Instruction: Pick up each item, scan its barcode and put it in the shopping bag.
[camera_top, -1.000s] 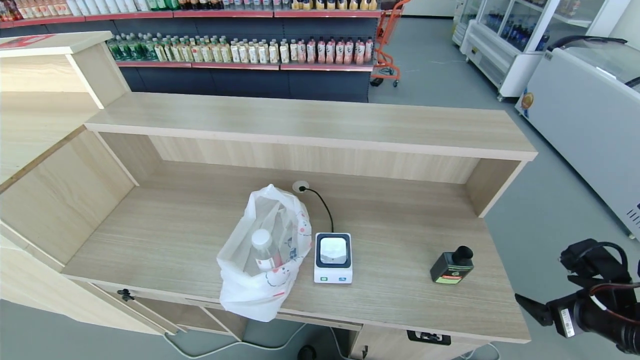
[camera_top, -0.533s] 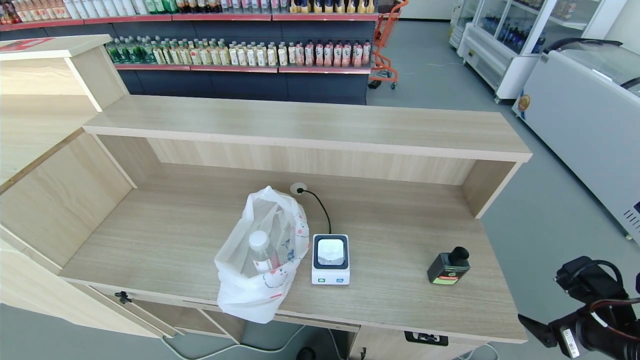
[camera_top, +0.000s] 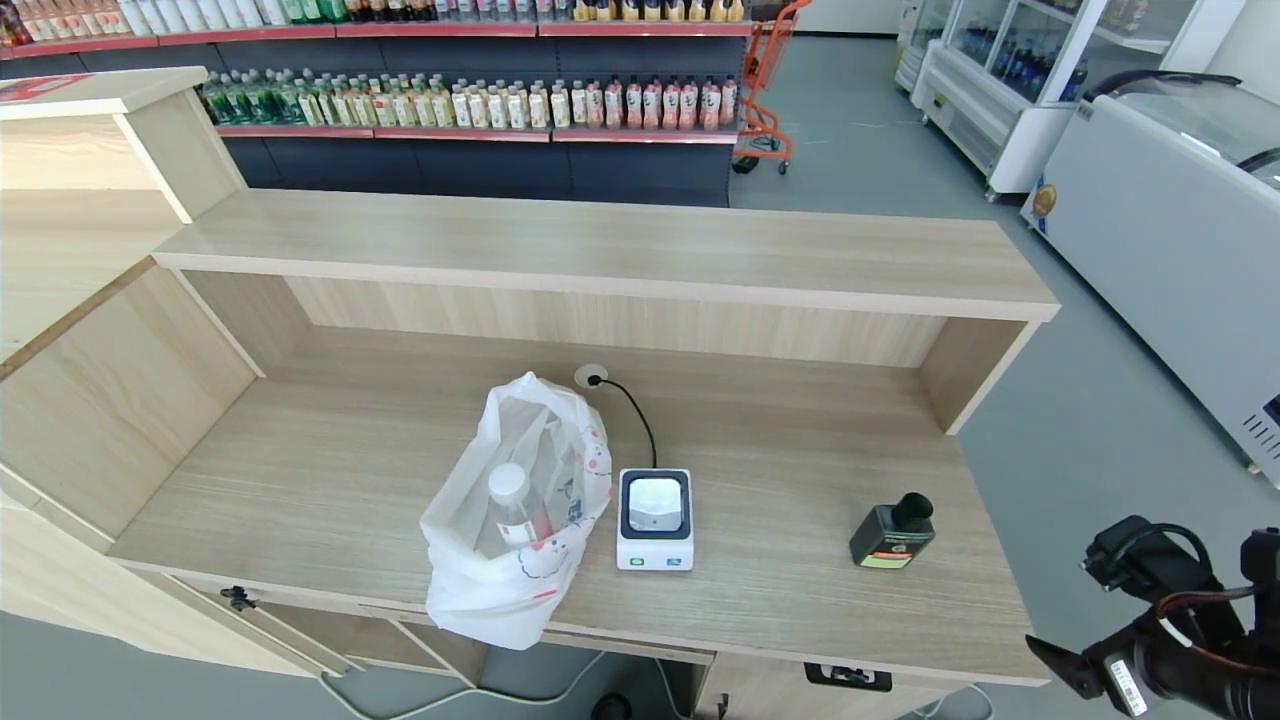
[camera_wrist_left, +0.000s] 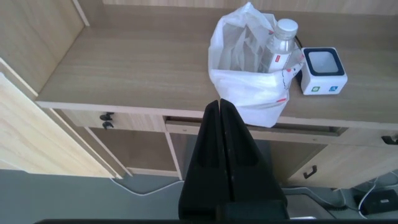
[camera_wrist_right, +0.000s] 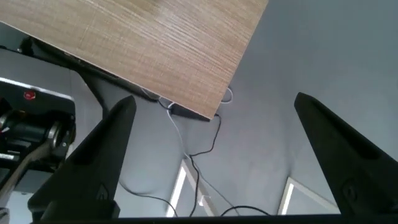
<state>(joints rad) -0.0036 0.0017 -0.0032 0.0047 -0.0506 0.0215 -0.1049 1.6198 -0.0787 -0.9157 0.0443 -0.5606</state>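
Head view: bottle (camera_top: 510, 497) in shopping bag (camera_top: 485, 600), beside scanner (camera_top: 655, 520).

Fingers spread wide, the right gripper (camera_top: 1055, 662) hangs just off the near right corner of the light wooden checkout counter (camera_top: 780, 610). Bare countertop lies between it and the small dark green bottle with a black cap (camera_top: 893, 532), the nearest obstacle. Farther across stand the white square barcode scanner (camera_top: 655, 520) and the white plastic shopping bag (camera_top: 520, 540), side by side. A raised wooden shelf (camera_top: 600, 240) walls the far side.

Bag (camera_top: 490, 600) w/ bottle (camera_top: 512, 508) L of scanner (camera_top: 655, 520); 2nd bottle (camera_top: 889, 533) R.
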